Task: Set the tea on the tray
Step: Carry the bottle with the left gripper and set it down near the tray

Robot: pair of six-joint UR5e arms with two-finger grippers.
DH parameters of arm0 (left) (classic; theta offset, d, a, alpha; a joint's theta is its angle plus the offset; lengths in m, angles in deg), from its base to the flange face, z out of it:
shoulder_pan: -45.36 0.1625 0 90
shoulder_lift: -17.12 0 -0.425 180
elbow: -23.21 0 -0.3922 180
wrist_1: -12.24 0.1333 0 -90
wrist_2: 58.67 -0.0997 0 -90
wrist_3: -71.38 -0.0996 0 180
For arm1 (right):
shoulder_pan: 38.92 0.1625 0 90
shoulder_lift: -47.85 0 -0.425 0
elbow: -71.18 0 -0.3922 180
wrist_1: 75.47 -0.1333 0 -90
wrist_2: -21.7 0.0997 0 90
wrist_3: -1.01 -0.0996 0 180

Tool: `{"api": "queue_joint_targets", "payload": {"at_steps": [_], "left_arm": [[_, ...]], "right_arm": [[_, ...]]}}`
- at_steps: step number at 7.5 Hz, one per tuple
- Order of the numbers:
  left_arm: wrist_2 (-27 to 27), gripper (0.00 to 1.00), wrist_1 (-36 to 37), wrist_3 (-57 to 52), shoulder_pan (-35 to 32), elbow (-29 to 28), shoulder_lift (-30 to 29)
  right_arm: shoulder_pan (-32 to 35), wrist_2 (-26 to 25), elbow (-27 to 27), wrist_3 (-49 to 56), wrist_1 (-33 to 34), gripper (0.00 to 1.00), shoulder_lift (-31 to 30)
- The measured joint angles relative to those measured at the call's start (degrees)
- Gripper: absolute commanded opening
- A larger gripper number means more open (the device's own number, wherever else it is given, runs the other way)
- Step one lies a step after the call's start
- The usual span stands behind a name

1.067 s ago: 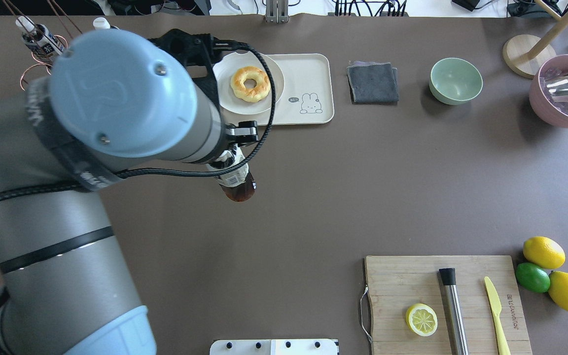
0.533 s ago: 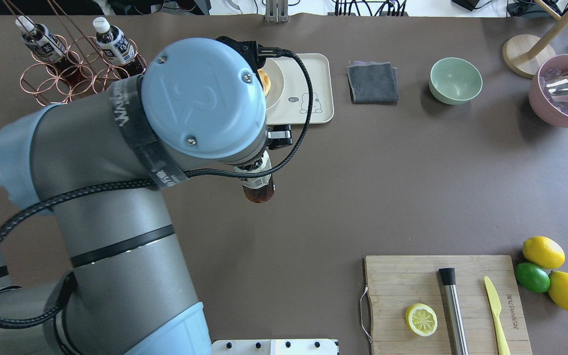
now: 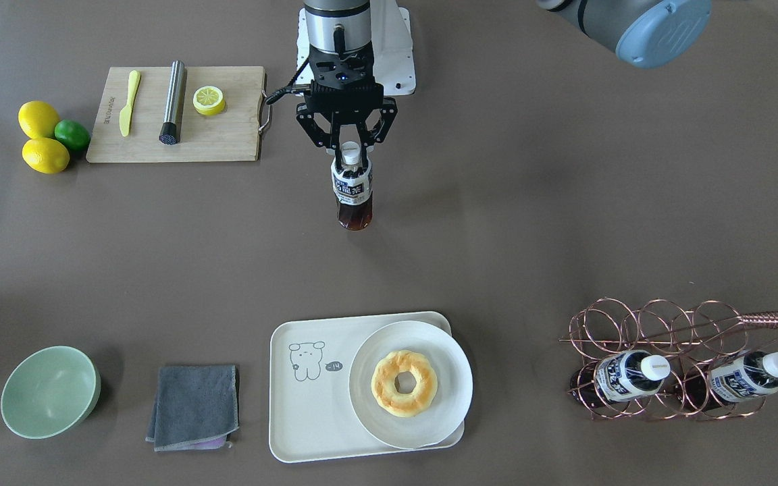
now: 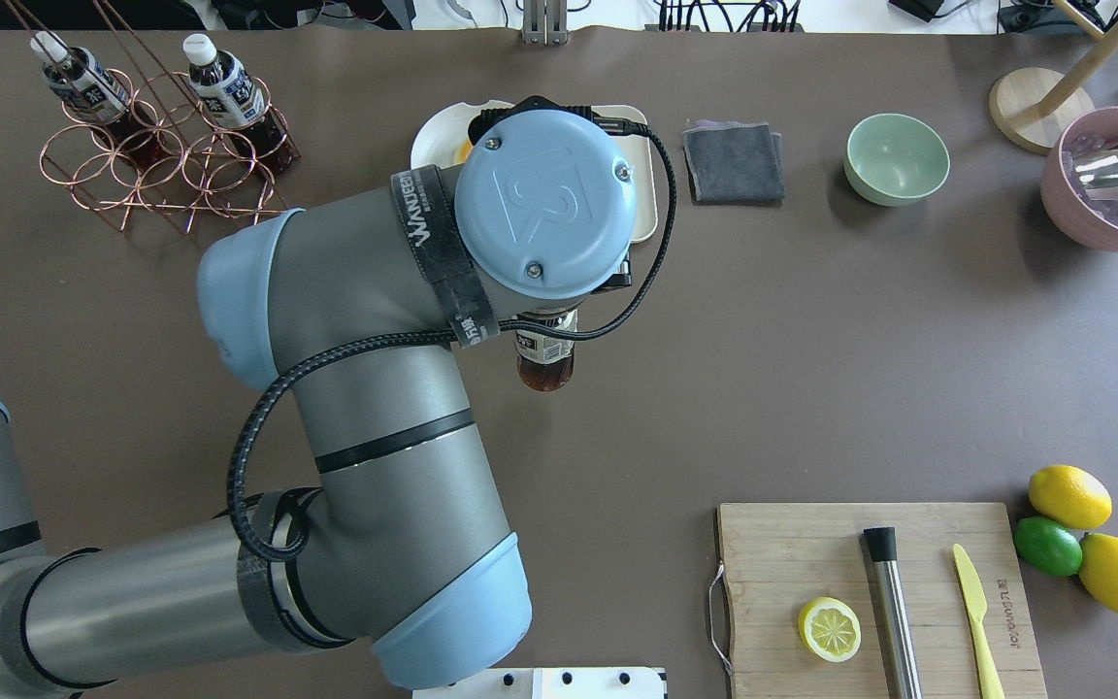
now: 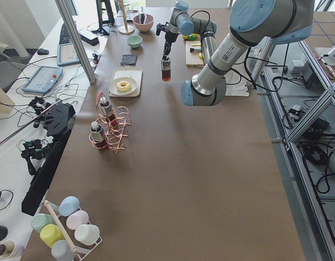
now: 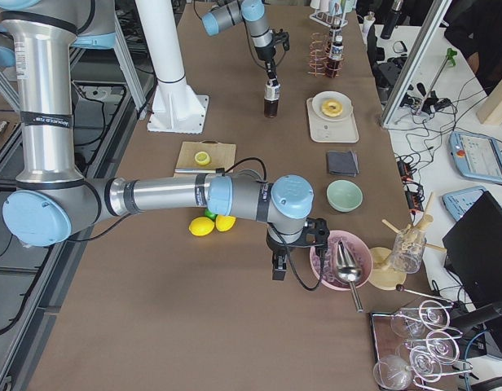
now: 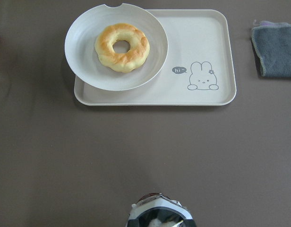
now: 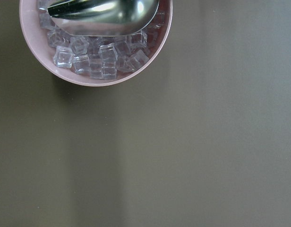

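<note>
One small bottle of tea hangs upright from the left gripper. The gripper's two fingers are closed in on the white cap from either side and hold the bottle by its top. The dark liquid and the navy-and-white label show below the fingers. The base is clear of the brown table.

The cream tray lies well apart from the tea, on the side away from the robot. The bottle is roughly level with the tray's middle, and bare table lies between them. In the left wrist view the tray sits ahead of the bottle's cap.

A round white plate covers the half of the tray toward the robot's left and overhangs the tray's rim. It carries a golden doughnut. The tray's other half is bare apart from its small cartoon drawing.

Beyond that plate end of the tray stands a copper wire rack with two more bottles of the same kind. Near the tray's opposite end lies a folded grey cloth, and past it a green bowl.

Further out on the cloth side, the right gripper hangs beside a pink bowl of ice cubes with a metal scoop. Its jaws are wide open.
</note>
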State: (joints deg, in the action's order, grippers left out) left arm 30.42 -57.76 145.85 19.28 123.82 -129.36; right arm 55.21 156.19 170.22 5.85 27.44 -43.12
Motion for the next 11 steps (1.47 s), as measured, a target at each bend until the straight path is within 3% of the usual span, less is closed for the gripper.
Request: {"api": "queue_joint_targets", "payload": {"at_steps": [6, 7, 8, 9, 11], "left_arm": [[0.0, 0.0, -1.1, -0.1, 1.5, 0.0, 1.0], [-0.1, 0.14, -1.1, -0.1, 1.8, 0.0, 1.3], [-0.1, 0.89, -1.2, -0.1, 1.9, 0.0, 1.5], [-0.1, 0.98, -1.2, -0.1, 2.0, 0.0, 1.6], [-0.1, 0.98, -1.2, -0.5, 2.0, 0.1, 1.6]], "right_arm": [[0.0, 0.0, -0.5, 0.0, 0.0, 1.0, -0.5], [0.0, 0.0, -0.7, 0.0, 0.0, 1.0, -0.5], [0.0, 0.0, -0.7, 0.0, 0.0, 1.0, -0.5], [0.0, 0.0, -0.7, 0.0, 0.0, 1.0, -0.4], [0.0, 0.0, -0.7, 0.0, 0.0, 1.0, -0.3]]}}
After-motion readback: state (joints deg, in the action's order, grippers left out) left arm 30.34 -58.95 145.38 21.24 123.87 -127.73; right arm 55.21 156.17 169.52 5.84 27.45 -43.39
